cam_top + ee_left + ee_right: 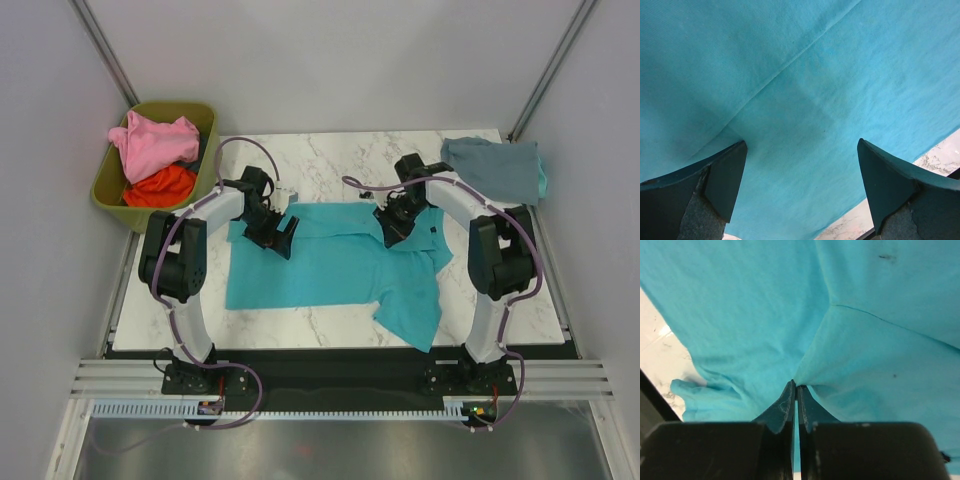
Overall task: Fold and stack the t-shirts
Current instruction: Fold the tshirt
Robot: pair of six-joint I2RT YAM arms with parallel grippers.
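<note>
A bright teal t-shirt [320, 270] lies spread across the middle of the marble table, its right side bunched and one part hanging toward the near edge. My left gripper [280, 238] hovers open over the shirt's upper left area; in the left wrist view its gripper [801, 144] has only flat teal cloth [815, 90] between the wide-apart fingers. My right gripper [390, 232] is at the shirt's upper right. In the right wrist view the gripper [796, 386] is shut on a pinched fold of teal cloth [740, 315]. A grey-blue t-shirt [495, 168] lies folded at the back right corner.
An olive-green bin [103, 185] stands off the table's back left corner, holding a pink t-shirt [155, 145] on top of an orange-red one [160, 187]. Bare marble [330, 165] shows behind the teal shirt. Frame posts rise at both back corners.
</note>
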